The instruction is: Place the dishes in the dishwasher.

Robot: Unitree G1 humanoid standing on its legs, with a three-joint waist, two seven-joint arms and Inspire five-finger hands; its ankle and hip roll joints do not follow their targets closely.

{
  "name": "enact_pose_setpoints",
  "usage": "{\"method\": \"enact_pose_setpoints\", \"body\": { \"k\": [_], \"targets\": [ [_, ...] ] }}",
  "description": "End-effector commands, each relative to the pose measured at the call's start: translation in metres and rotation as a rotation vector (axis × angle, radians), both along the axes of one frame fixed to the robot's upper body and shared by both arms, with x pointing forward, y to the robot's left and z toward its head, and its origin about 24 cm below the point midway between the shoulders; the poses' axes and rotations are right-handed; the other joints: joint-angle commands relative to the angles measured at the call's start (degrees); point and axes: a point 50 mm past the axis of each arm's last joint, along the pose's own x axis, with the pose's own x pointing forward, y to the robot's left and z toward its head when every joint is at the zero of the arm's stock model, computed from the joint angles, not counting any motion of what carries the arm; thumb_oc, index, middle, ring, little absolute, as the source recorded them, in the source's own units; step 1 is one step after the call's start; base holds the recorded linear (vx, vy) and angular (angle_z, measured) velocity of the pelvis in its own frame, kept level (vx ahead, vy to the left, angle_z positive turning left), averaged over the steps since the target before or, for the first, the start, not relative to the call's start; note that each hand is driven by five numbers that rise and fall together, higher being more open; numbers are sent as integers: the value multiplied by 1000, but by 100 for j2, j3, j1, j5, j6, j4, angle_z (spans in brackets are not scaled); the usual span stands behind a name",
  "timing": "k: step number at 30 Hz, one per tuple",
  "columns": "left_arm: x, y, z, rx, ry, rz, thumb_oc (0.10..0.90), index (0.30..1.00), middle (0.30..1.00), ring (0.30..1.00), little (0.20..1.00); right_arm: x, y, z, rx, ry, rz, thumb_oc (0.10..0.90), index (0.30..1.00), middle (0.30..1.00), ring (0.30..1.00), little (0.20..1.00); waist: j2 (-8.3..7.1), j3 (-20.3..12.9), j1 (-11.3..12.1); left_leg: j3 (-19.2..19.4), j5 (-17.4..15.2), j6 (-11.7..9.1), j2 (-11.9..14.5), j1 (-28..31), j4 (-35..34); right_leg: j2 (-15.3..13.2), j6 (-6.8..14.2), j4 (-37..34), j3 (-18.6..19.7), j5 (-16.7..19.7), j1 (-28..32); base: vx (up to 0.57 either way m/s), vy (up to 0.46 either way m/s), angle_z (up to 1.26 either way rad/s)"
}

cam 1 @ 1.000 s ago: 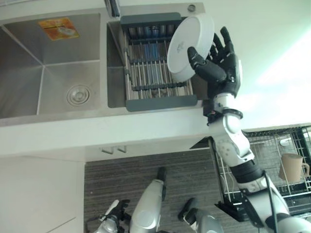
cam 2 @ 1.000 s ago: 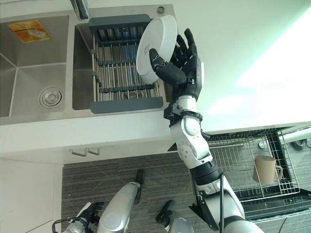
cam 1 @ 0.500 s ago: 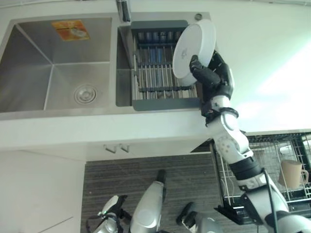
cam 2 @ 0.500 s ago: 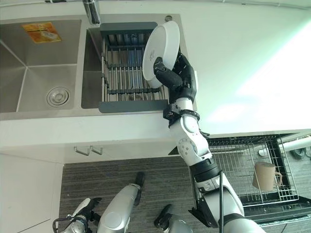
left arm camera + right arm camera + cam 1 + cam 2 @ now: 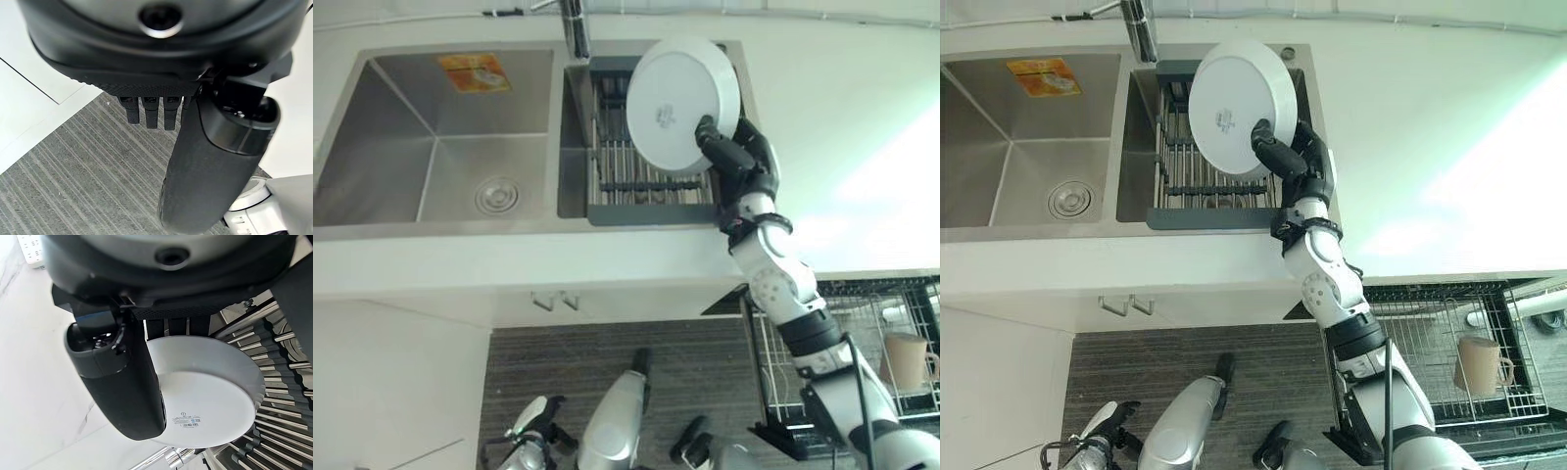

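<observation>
Double sink (image 5: 431, 137) set in a white counter (image 5: 842, 117), with a grey drying rack (image 5: 636, 186) sitting in its right-hand basin. Down at the robot's right, below counter level, the pulled-out dishwasher rack (image 5: 1449, 372) holds a beige mug (image 5: 1481, 362); most of it is bare wire.

White plate (image 5: 681, 103) is up off the drying rack, tilted on edge, underside with a small label facing the head camera. The right hand (image 5: 739, 162) holds it by the rim nearest the robot: thumb curled over the underside, fingers behind the plate and mostly hidden. The right wrist view shows the thumb lying across the plate's face with the rack bars beyond it.

Key relation: the plate sits up and away from the palm, over the sink rack, while the dishwasher rack lies well apart, low and to the right. The right arm is the only one near either. My read is that the carry must swing down and right past the counter edge.

The left hand (image 5: 210, 161) hangs low over the striped floor, fingers straight, holding nothing.

Hard to make out: how the fingers contact the plate's back, whether the plate's lower edge clears the rack, and the dishwasher rack's far side, which is cut off at the frame edge.
</observation>
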Motion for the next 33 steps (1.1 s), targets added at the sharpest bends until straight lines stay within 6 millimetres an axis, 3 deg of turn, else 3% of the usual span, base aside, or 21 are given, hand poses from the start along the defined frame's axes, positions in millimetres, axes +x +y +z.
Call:
{"method": "enact_pose_setpoints", "body": {
  "k": [1,6,11,21,28,33],
  "targets": [
    [-27,9,-4,44,48,-50,800,900,900,900,900,-2,-10,31,57,-163,-39,400,300,300,300,300,-127,-403,126,-227,-586,-312,271,144,-34,-108,70,-181,242,218,-156,-43,-39,4],
    [-33,6,-8,39,53,-37,800,900,900,900,900,-19,-10,48,77,-365,-96,400,300,300,300,300,-150,-555,70,-130,-637,-312,307,218,-34,-93,74,-181,278,198,-139,-49,-28,-1],
    [-37,-2,-12,50,86,-75,800,900,900,900,900,-50,9,64,87,-588,-102,400,300,300,300,300,-86,-910,-122,76,-752,-295,383,439,-34,-83,61,-181,420,145,-86,-74,-23,-16],
    [-38,-11,-17,40,129,-103,800,900,900,900,900,-75,-2,70,188,-701,-126,400,300,300,300,300,52,-1298,-604,384,-893,-355,521,714,-34,80,9,-181,766,64,-112,-109,-83,-22],
    [-37,-19,-20,31,164,-138,800,900,900,900,900,-95,-49,56,154,-722,-284,400,300,300,300,300,39,-1486,-1209,578,-944,-409,665,768,-34,316,-29,-181,1150,79,-285,-60,-74,-23],
    [-30,-19,-18,-4,164,-75,800,900,900,900,900,-111,-102,33,103,-651,-384,400,300,300,300,300,-12,-1550,-1722,883,-985,-472,911,901,-34,371,-19,-181,1357,78,-335,23,-74,-55]
  ]
}}
